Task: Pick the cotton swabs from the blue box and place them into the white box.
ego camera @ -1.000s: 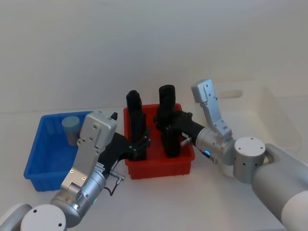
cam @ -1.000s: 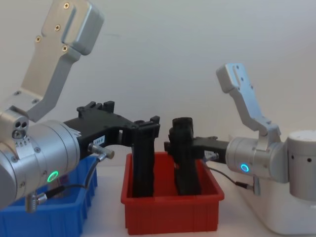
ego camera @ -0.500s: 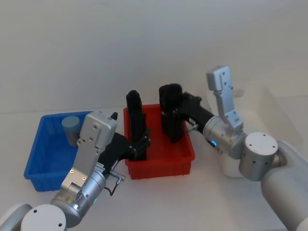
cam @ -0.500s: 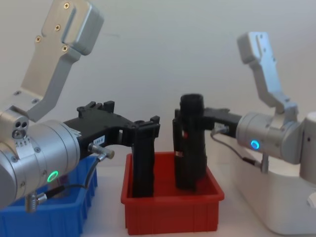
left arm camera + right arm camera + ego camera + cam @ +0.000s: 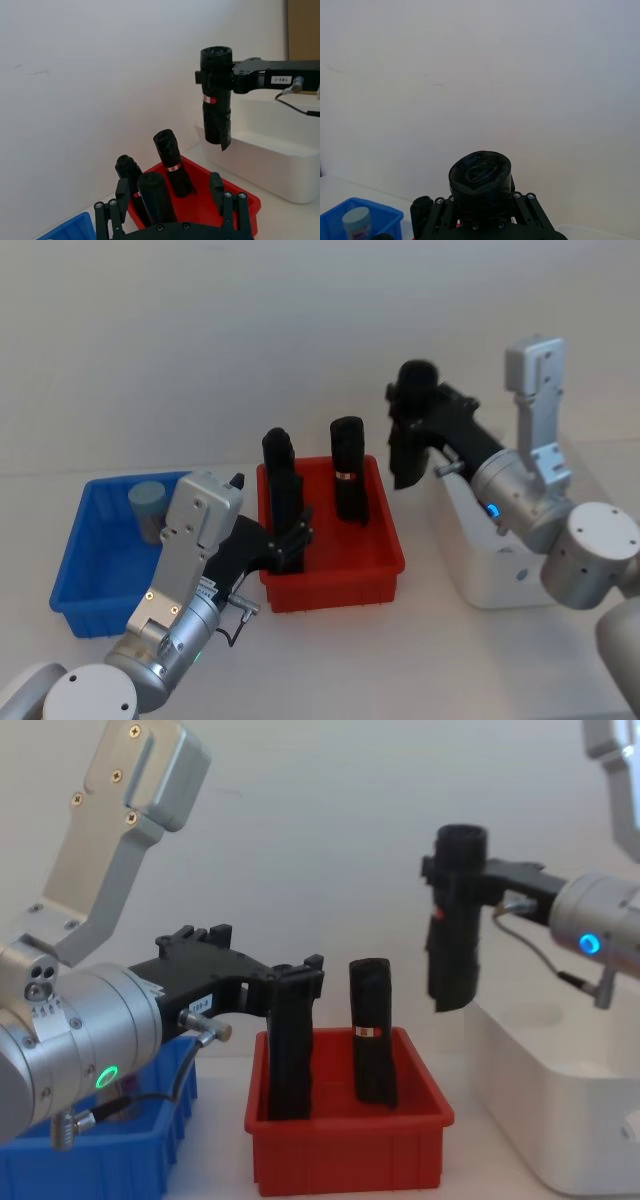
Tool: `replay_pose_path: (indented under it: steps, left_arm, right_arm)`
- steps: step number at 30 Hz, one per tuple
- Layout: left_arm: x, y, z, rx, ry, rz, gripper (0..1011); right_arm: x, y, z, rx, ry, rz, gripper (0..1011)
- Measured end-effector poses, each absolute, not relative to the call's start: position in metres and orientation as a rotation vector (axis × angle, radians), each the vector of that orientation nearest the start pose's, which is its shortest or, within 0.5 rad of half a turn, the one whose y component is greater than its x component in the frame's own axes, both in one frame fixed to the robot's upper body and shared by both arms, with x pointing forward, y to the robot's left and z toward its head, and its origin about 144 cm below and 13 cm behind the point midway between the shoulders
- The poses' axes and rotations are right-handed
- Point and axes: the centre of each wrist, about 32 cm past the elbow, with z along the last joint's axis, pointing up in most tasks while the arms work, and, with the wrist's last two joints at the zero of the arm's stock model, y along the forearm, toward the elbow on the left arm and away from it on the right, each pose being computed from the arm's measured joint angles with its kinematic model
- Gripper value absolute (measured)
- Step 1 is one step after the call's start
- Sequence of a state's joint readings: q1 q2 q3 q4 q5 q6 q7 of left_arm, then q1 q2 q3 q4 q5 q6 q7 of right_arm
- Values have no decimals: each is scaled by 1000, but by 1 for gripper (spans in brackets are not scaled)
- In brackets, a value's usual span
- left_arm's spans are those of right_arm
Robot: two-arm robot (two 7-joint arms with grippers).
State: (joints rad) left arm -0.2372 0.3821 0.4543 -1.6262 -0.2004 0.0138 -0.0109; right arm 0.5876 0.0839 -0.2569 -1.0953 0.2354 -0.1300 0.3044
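One jar of cotton swabs (image 5: 148,506) with a pale blue lid stands in the far corner of the blue box (image 5: 92,585), also seen as the swabs jar (image 5: 357,220) in the right wrist view. My right gripper (image 5: 410,435) is shut on a tall black roll (image 5: 452,920), held upright in the air between the red bin and the white box (image 5: 500,575). My left gripper (image 5: 293,540) reaches over the red bin (image 5: 335,575), open, its fingers (image 5: 229,200) standing either side of another black roll (image 5: 155,192).
Black rolls (image 5: 347,475) stand upright in the red bin between the blue box and the white box (image 5: 560,1120). A pale wall rises close behind the table. Bare tabletop lies in front of the bins.
My right gripper has lifted its black roll out of the red bin and carried it up and to the right, toward the white box. The left arm has stayed put.
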Motion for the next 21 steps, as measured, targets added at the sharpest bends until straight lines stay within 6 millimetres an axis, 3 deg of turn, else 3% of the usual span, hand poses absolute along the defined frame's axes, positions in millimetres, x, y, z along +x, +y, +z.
replay_pose_path:
  steps: [15, 21]
  left_arm:
    - [492, 198, 1204, 61, -268, 1124, 1004]
    - [492, 198, 1204, 61, -268, 1124, 1004]
  right_arm:
    - [590, -229, 1241, 173, -165, -1228, 436]
    - [588, -240, 1238, 149, -150, -1259, 594]
